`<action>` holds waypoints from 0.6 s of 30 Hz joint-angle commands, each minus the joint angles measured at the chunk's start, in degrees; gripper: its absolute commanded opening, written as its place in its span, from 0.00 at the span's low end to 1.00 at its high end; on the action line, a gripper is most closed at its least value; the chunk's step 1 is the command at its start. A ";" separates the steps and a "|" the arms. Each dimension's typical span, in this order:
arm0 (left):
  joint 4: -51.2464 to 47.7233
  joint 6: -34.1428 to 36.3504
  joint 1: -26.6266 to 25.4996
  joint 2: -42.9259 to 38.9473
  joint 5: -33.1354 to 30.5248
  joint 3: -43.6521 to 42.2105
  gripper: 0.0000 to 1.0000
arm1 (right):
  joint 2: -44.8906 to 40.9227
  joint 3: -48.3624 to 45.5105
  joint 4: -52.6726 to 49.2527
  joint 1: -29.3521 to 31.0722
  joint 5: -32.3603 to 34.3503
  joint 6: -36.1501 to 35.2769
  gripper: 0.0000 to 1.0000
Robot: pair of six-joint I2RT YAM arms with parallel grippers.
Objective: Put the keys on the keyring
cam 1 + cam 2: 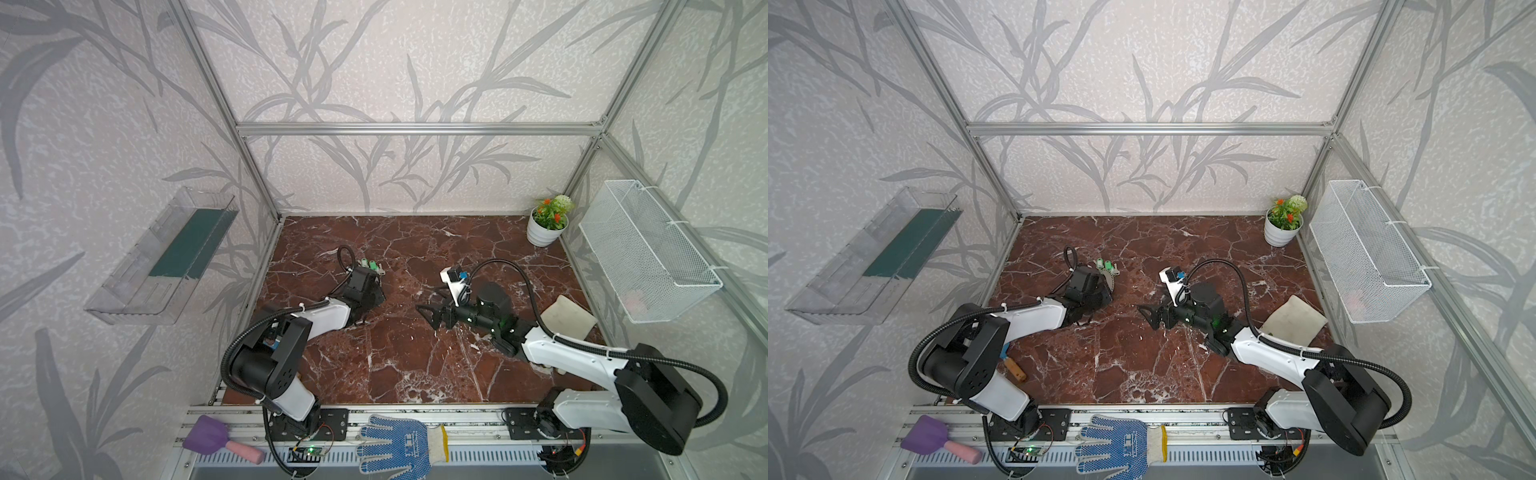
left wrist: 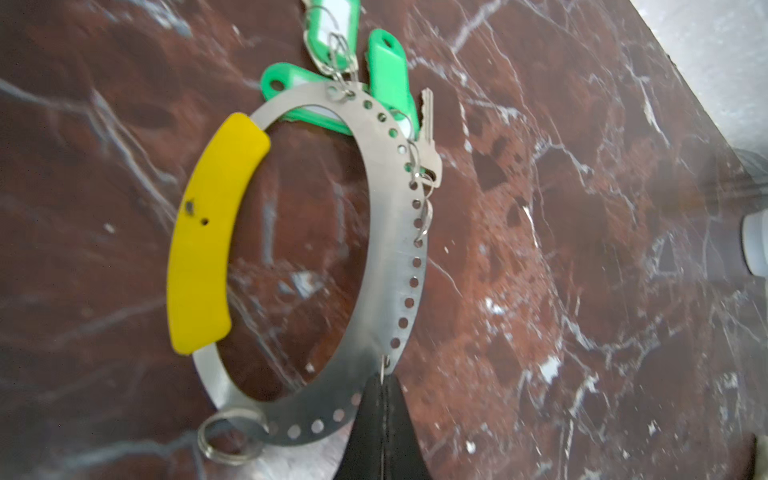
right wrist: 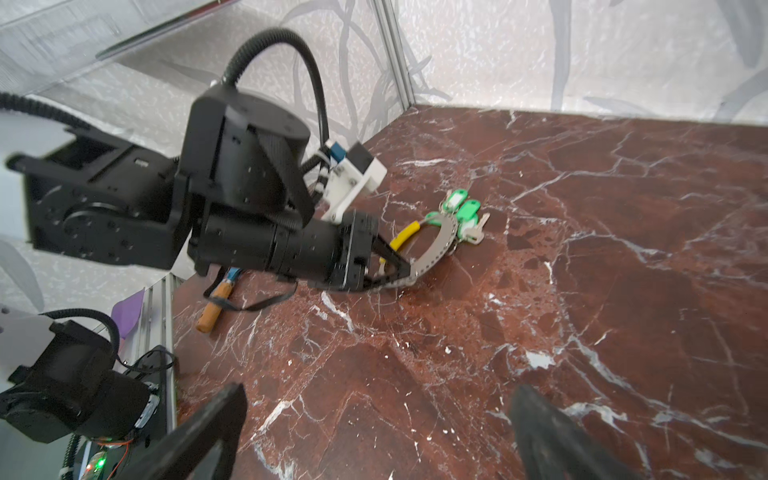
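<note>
left fingers (image 2: 368, 428) pinching keyring (image 2: 392, 270) rim; keys (image 2: 388, 75) seemingly on it; right fingers (image 3: 208, 424) spread

brushed metal, glossy plastic, polished stone

the keyring (image 2: 390, 257) is a flat band of brushed grey metal, faintly scratched, with a matt yellow plastic sleeve (image 2: 208, 241). the keys (image 2: 388, 70) have smooth, glossy green plastic heads on thin shiny wire loops; one bare key (image 2: 427, 137) is pale metal. the tabletop (image 2: 582, 208) looks like glossy red-brown marble. in a top view the glove (image 1: 395, 446) is knitted cloth with blue rubbery dots, and the basket (image 1: 648, 253) is white wire mesh.
</note>
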 commanded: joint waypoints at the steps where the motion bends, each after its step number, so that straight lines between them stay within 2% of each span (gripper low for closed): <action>1: -1.20 -6.31 -4.30 -2.87 -4.47 -2.02 0.00 | -4.85 -1.60 -1.53 0.34 7.92 -1.70 0.99; 6: -1.38 -11.63 -14.19 -3.47 -9.70 -3.21 0.00 | -11.40 -5.24 -1.80 0.25 19.00 -1.57 0.99; 8: -1.04 -14.64 -17.76 -2.90 -11.51 -3.19 0.00 | -13.74 -5.92 -3.84 0.12 25.65 -1.19 0.99; 11: 1.29 -16.83 -22.76 -2.19 -14.39 -2.91 0.00 | -15.91 -6.94 -6.09 -1.46 30.94 1.72 0.99; 18: -2.05 -15.57 -30.17 -1.33 -18.45 3.96 0.00 | -16.73 -8.68 -6.63 -7.20 28.03 8.39 0.99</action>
